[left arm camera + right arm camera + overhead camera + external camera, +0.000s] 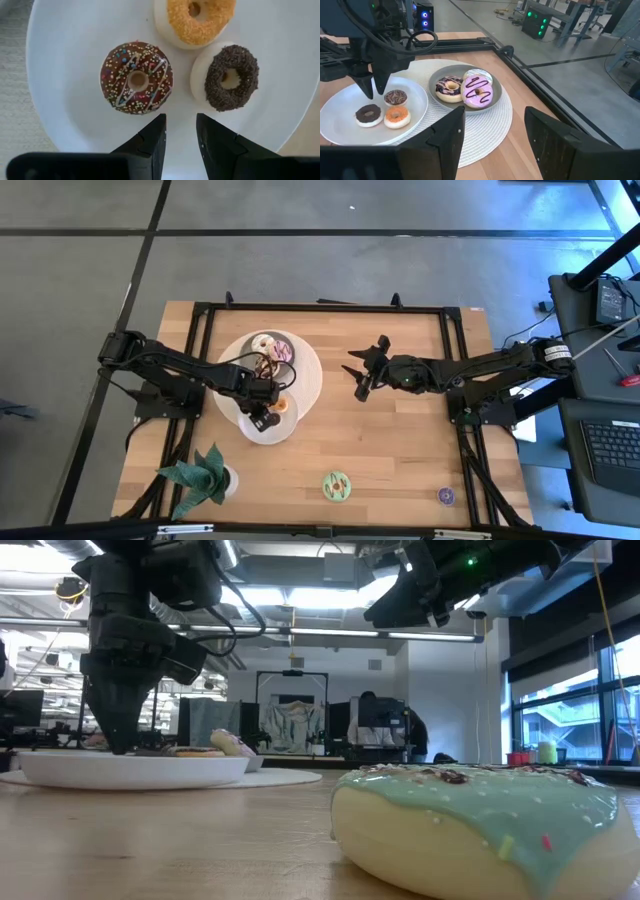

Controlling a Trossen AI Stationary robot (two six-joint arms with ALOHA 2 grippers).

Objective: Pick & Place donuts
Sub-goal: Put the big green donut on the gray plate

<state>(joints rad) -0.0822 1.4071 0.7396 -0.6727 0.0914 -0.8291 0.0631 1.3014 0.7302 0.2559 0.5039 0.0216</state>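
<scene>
Left end effector [265,417] hangs over the small white plate [250,430] at roughly 9 o'clock from table [400,450] centre. Fingers [150,142] are slightly spread, nothing between them, tips just above bare plate surface beside the chocolate sprinkled donut [137,77]. Left wrist view shows three donuts on this plate: the chocolate sprinkled one, an orange donut [200,17] and a dark chocolate-crumb donut [230,77]; the orange and crumb ones look to be touching, the sprinkled one sits apart from both.

Just at 12 o'clock of that plate, a grey bowl [492,102] sits on a round white mat [310,375]. In it: a chocolate donut with light drizzle [478,93], a purple-iced donut [449,87] and a pale donut [479,76] behind, all packed against each other.

A green toy plant [200,475] stands at the table's 8 o'clock corner.

A mint-green donut [336,485] lies alone on bare table at 6 o'clock, well apart from the plates; it fills the low view's foreground.

Right end effector [362,370] sits raised above table centre, toward 12 o'clock, fingers [445,137] spread wide, empty, facing the plates.

A small purple donut [446,496] lies at 5 o'clock near the table edge.
</scene>
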